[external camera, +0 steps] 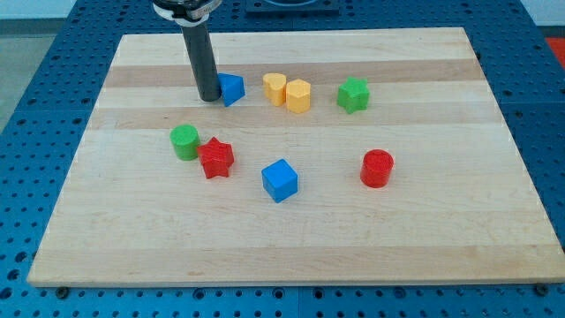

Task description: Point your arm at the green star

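My tip (210, 97), fingerless smooth dark rod, against blue block (231, 89), well left of green star (353, 94) on pale wooden board (441, 230).

Upright rod, my tip (209, 97) down

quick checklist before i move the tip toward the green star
1. Target in view: green star sits at the view's upper right, unobstructed: ok.
2. Tip position: my tip is at the view's upper left, far from the star: not ok.
3. Contact: tip sits against the blue block on its left side; touching or a hair apart: cannot tell.
4. Straight path: the blue block, yellow heart and yellow block lie between tip and star: not ok.
5. Detour: bare wooden board above that row: ok.
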You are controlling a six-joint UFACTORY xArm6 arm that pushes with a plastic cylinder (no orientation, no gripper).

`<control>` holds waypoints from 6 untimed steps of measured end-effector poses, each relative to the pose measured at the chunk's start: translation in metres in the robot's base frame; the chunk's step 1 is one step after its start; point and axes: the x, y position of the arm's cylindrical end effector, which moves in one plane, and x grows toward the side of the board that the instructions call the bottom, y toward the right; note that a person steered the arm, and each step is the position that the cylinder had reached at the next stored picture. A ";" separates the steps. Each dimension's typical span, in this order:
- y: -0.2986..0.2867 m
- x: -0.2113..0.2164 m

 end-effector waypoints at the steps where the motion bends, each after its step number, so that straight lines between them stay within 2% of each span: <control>1: 0.001 0.000; 3: 0.010 0.011; 4: 0.012 0.050; 5: 0.016 0.051; 6: 0.053 0.060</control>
